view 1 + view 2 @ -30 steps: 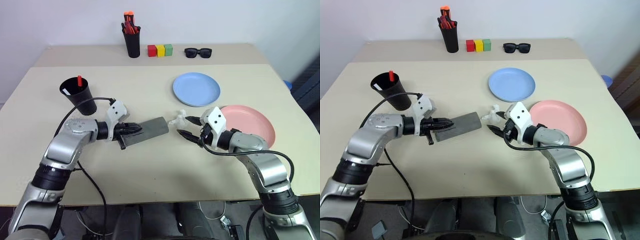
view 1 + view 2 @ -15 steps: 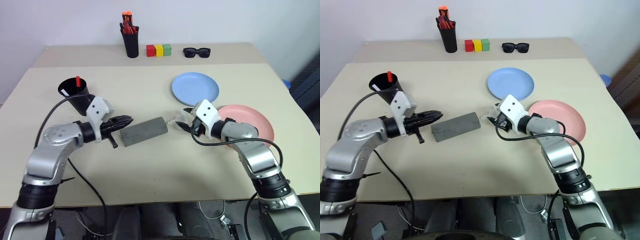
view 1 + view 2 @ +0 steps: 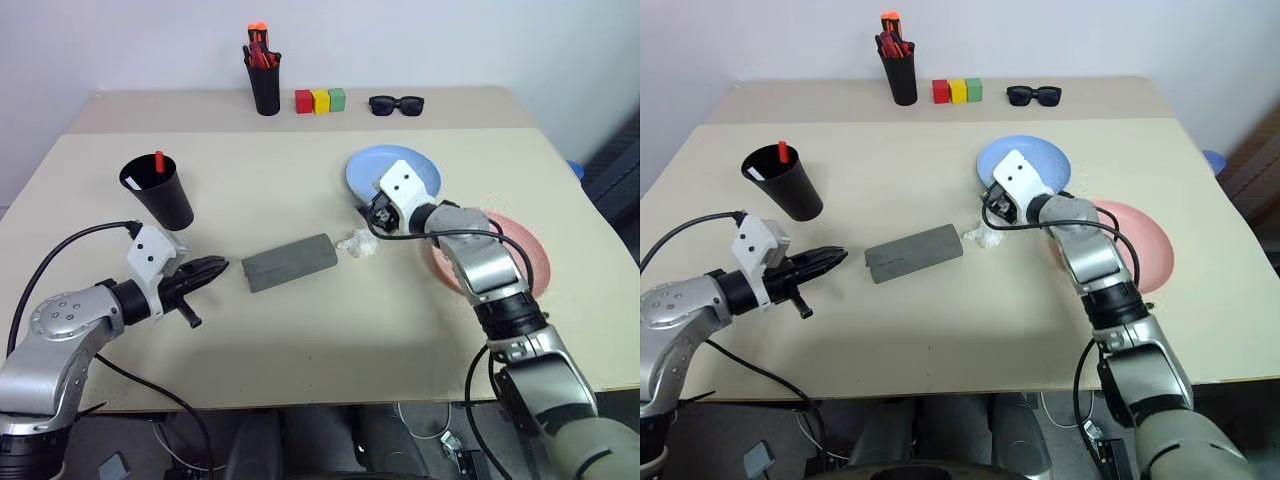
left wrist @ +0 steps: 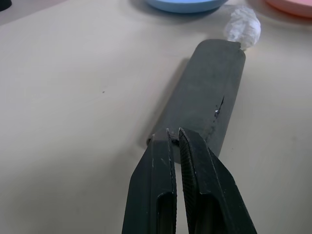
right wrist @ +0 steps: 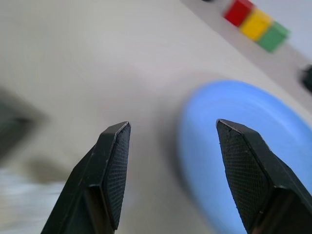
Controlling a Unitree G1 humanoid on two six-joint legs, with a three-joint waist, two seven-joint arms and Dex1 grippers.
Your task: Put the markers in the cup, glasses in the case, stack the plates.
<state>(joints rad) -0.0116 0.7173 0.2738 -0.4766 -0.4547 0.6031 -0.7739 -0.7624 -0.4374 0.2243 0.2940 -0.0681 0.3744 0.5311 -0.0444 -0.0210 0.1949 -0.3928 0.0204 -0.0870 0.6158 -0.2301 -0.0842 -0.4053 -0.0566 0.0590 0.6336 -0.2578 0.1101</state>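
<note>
We work over the tan table [image 3: 300, 390], where the light blue plate [image 3: 420, 175] and the salmon pink plate [image 3: 535, 260] lie side by side, not yet stacked, so we judge the plate step to be the one in hand. The black cup [image 3: 158, 190] stands near the left edge with a red-ended marker [image 3: 158, 160] upright inside it. The grey case [image 3: 290, 262] lies closed at mid-table, a crumpled white scrap [image 3: 358, 243] just beside its right end; we can see the glasses at the back of the table, right of the coloured blocks. Our right gripper [image 5: 168, 146] hangs with its fingers half open and empty at the near rim of the blue plate. Our left gripper [image 4: 176, 141], pinched shut on nothing, points at the case's near end. Next we need the right fingers to straddle that rim, close, and carry the plate onto the pink one.
</note>
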